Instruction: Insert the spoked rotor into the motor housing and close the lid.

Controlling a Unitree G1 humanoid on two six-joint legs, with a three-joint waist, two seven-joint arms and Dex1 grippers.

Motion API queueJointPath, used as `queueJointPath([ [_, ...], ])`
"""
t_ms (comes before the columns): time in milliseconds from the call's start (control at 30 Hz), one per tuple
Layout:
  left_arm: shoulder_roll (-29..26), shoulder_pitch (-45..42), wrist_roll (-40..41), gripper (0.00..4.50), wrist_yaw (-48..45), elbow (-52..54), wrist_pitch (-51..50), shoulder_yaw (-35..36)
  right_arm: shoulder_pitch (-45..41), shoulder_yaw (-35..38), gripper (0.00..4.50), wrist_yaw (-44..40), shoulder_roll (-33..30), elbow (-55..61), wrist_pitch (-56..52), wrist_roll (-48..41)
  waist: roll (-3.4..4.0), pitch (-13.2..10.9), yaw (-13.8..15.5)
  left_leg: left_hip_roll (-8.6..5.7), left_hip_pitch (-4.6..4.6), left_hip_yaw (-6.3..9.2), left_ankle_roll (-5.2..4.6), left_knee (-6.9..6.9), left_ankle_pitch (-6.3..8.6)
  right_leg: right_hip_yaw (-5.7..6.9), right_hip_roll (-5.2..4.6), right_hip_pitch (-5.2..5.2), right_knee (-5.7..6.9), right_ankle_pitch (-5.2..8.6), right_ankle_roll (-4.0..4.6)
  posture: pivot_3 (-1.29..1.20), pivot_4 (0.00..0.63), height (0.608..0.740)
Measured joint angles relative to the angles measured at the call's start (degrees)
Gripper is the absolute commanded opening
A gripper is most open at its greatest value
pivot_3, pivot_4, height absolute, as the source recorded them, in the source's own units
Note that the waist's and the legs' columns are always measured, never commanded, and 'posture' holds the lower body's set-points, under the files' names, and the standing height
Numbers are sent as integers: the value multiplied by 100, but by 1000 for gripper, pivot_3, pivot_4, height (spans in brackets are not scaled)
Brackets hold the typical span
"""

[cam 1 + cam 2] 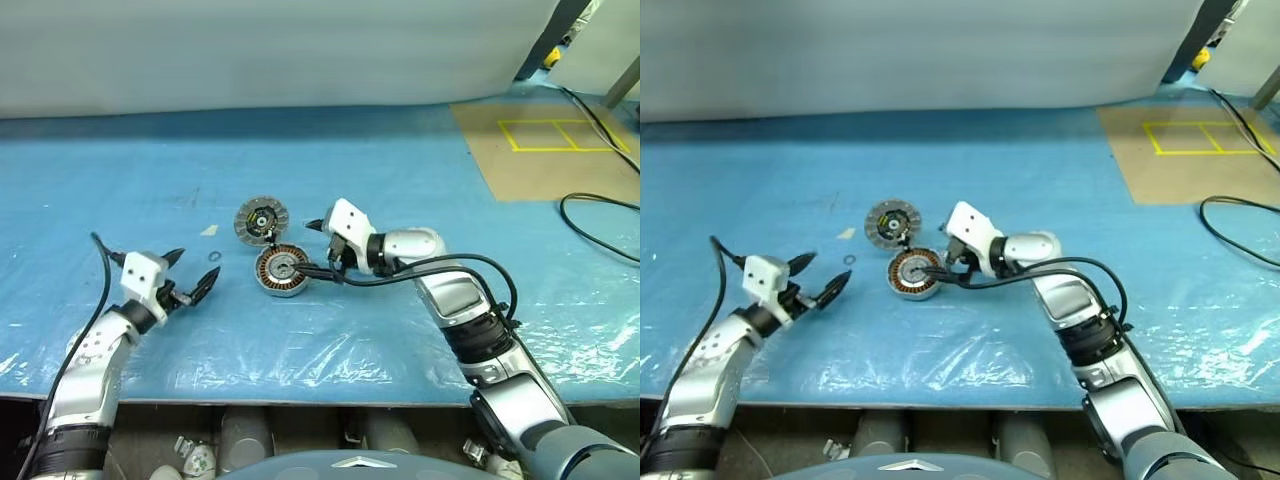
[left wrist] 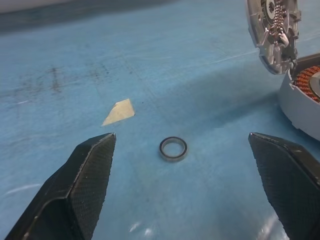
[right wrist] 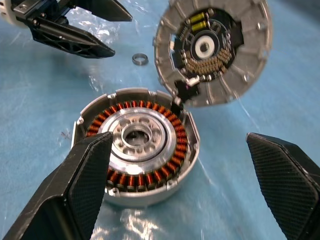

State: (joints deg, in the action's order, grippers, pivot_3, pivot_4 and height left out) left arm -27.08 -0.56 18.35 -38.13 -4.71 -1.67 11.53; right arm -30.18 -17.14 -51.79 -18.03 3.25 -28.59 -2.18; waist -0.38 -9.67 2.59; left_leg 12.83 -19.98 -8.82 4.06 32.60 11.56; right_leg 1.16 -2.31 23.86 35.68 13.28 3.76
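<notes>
Right wrist view: textured black fingers (image 3: 82, 185) spread wide, empty, over the spoked rotor (image 3: 136, 145), its copper windings ringing a shiny silver hub, seated in the round grey motor housing (image 3: 145, 199). At 1 o'clock the hinged lid (image 3: 215, 50) stands open. At 11 o'clock are a small metal ring (image 3: 140, 59) on the blue plastic-covered surface and the left gripper (image 1: 190, 275), fingers also spread, held above the surface (image 1: 400, 170).

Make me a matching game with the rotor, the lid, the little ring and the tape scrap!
Things:
1. rotor
2. lid
3. ring
4. tape scrap

Clues:
A. tan, flat on the blue sheet
B. copper windings around a silver hub
C. small, dark, in front of the open left gripper
D. round grey plate tipped up beside the copper disc

Pairs: 1-B, 2-D, 3-C, 4-A
</notes>
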Motion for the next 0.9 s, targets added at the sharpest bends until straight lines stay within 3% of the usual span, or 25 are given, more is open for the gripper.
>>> queueJointPath([
  [167, 9, -380, -117, 4500, -99, -543, -8, -182, 557, 491, 4470, 97, -49, 273, 380, -406, 0, 0, -25, 0, 1, 2, 0, -5, 0, 1, 1, 1, 1, -4, -7, 0, 150, 740],
  [600, 242, -616, -205, 4500, -250, -1083, 235, -318, 989, 570, 4470, -56, -378, 783, 285, -1086, 0, 0, 11, -2, 6, 6, -2, -1, 0, 1, -3, -31, -3, 1, 0, 0, 150, 740],
  [900, 233, -797, -229, 1455, 57, -932, -346, -325, 989, 564, 4500, 64, -415, 789, 198, -1151, 0, 0, 12, -3, 1, 8, -1, -6, 0, 5, -2, -31, -12, 1, 0, 0, 150, 740],
])
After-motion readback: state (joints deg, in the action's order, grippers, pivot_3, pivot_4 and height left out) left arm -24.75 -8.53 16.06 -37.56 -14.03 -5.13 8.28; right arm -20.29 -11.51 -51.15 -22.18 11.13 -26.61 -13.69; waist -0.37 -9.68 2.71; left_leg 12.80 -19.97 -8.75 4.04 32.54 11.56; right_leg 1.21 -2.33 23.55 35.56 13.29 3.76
